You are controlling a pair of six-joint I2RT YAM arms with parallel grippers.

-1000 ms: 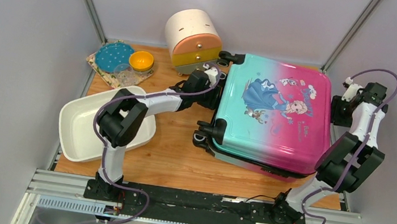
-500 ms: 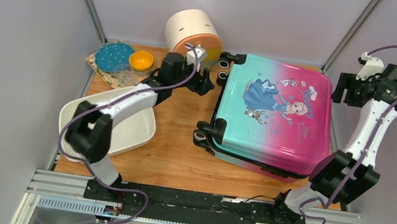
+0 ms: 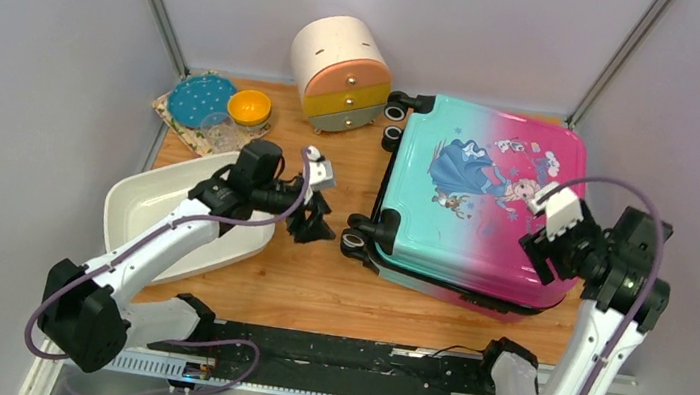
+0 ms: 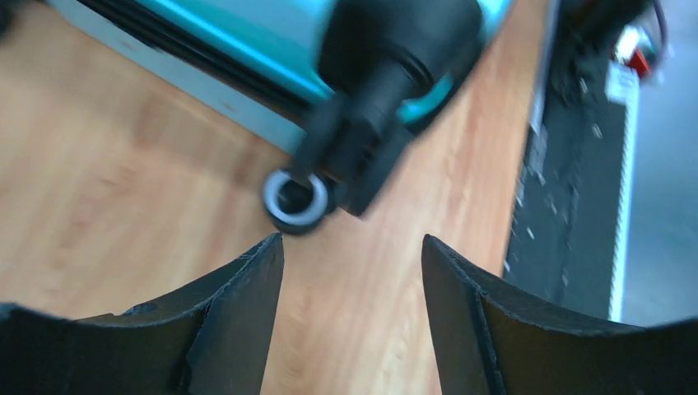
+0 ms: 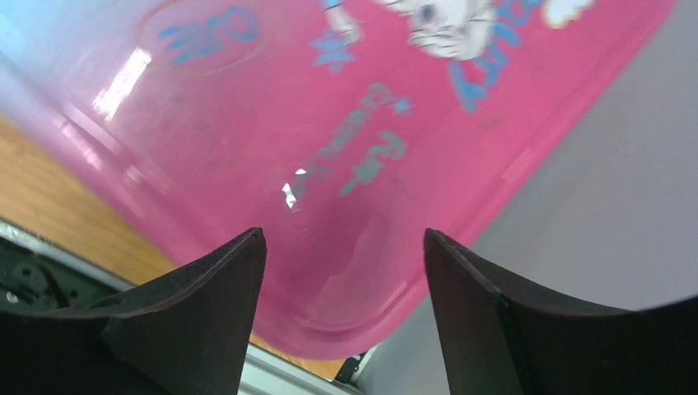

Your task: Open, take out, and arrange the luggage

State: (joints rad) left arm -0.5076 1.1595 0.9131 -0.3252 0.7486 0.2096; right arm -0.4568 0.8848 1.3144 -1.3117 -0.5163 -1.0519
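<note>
The luggage (image 3: 486, 204), a pink-to-teal hard-shell suitcase with a princess print, lies flat and closed on the right half of the table, with its black wheels on its left side. My left gripper (image 3: 314, 225) is open and empty, high over the wood just left of the near-left wheel (image 3: 355, 243). In the left wrist view that wheel (image 4: 295, 200) sits just beyond my open gripper (image 4: 352, 247), below the teal shell (image 4: 272, 49). My right gripper (image 3: 538, 256) is open and empty above the suitcase's near-right pink corner. The right wrist view shows the pink shell (image 5: 329, 148) between its spread fingers (image 5: 206, 313).
A round cream drawer cabinet (image 3: 341, 71) stands at the back, left of the suitcase. A white basin (image 3: 146, 223) lies at the near left under my left arm. A mat with a teal plate (image 3: 199, 98) and an orange bowl (image 3: 249, 107) is at the back left.
My left gripper has come from the back by the cabinet to the suitcase's near-left wheel. My right arm has swung from the back right down over the near-right corner.
</note>
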